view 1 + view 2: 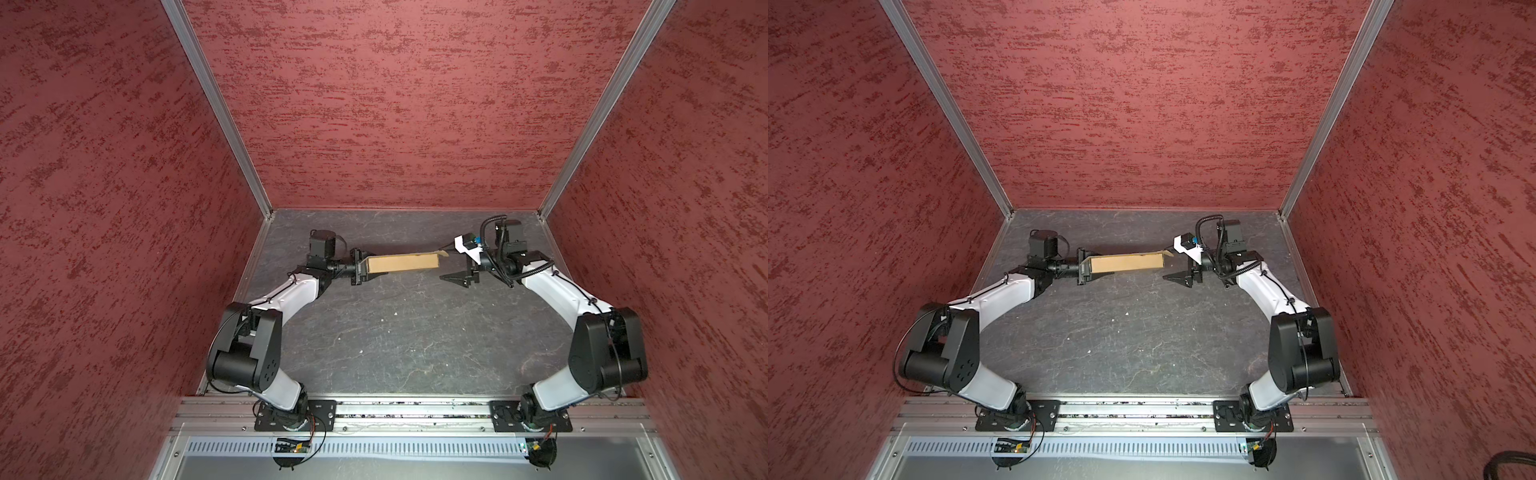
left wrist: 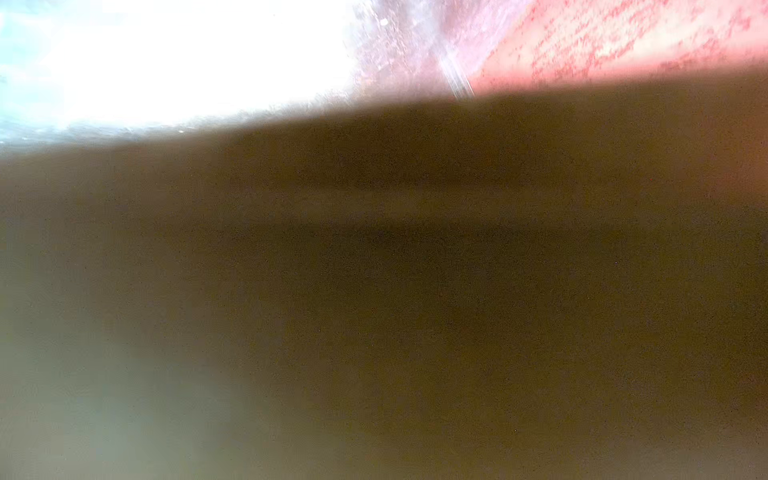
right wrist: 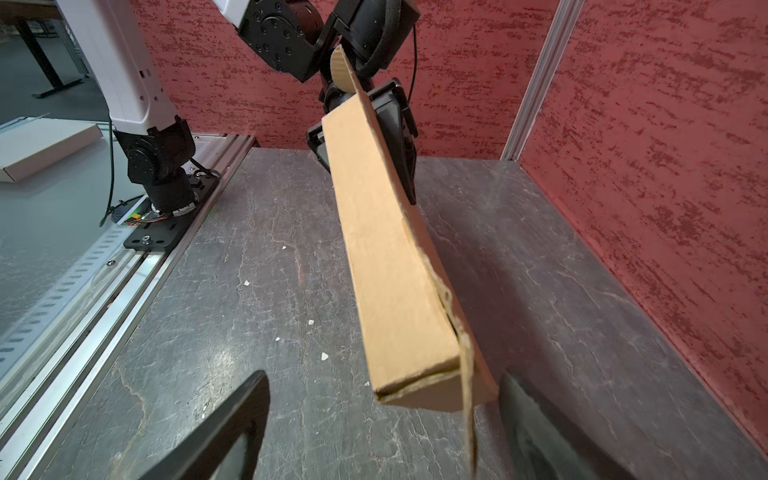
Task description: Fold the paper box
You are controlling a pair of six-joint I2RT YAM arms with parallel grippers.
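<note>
The paper box (image 1: pixel 403 263) (image 1: pixel 1127 263) is a tan cardboard mailer, folded into a long box and held on edge above the dark table near the back, with a loose flap at its right end. My left gripper (image 1: pixel 360 271) (image 1: pixel 1084 270) is shut on its left end. In the left wrist view the blurred paper box (image 2: pixel 415 291) hides the jaws. In the right wrist view the paper box (image 3: pixel 386 249) runs away to the left gripper (image 3: pixel 395 137). My right gripper (image 1: pixel 451 264) (image 1: pixel 1173 262) (image 3: pixel 382 449) stands open just off the box's right end, with only the loose flap hanging between its fingers.
Red textured walls (image 1: pixel 399 104) close in the back and both sides. An aluminium rail (image 1: pixel 407 411) with the arm bases runs along the front. Small white scraps (image 3: pixel 324 356) lie on the stone-patterned table (image 1: pixel 395 332). A flat white box (image 3: pixel 41 145) lies beyond the rail.
</note>
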